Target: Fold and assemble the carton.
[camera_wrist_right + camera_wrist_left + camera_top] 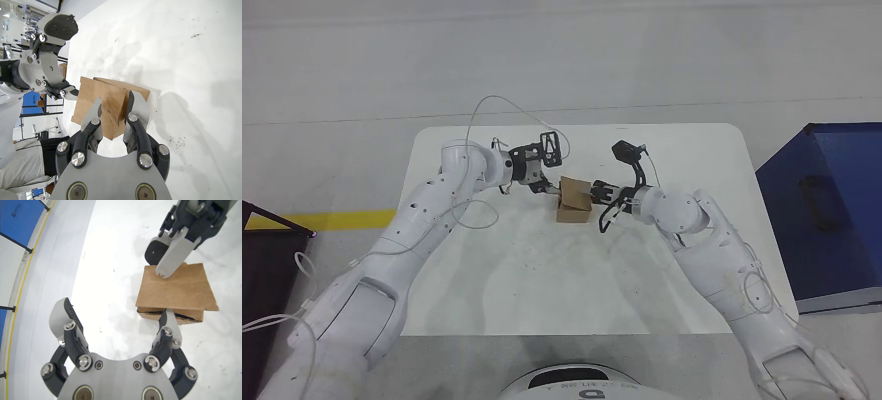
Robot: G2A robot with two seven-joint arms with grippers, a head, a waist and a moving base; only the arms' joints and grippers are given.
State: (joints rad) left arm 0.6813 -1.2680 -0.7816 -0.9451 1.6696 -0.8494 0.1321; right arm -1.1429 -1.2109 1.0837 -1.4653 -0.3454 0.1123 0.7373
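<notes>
Partly folded brown carton (573, 200) sits on white table (542, 290), centre, toward far edge. Right end effector (115, 103) is closing on a carton wall from the right. Left end effector (116, 305) spread wide, one fingertip (166, 315) against carton's left edge.

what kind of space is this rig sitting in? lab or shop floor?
Likely a robotics lab or test workshop: white table holding one carton, on grey floor with a yellow floor line, blue framed panels and perforated screens around.

One carton (573, 199), one table (492, 270), one left tool (116, 306) and one right tool (115, 102).
</notes>
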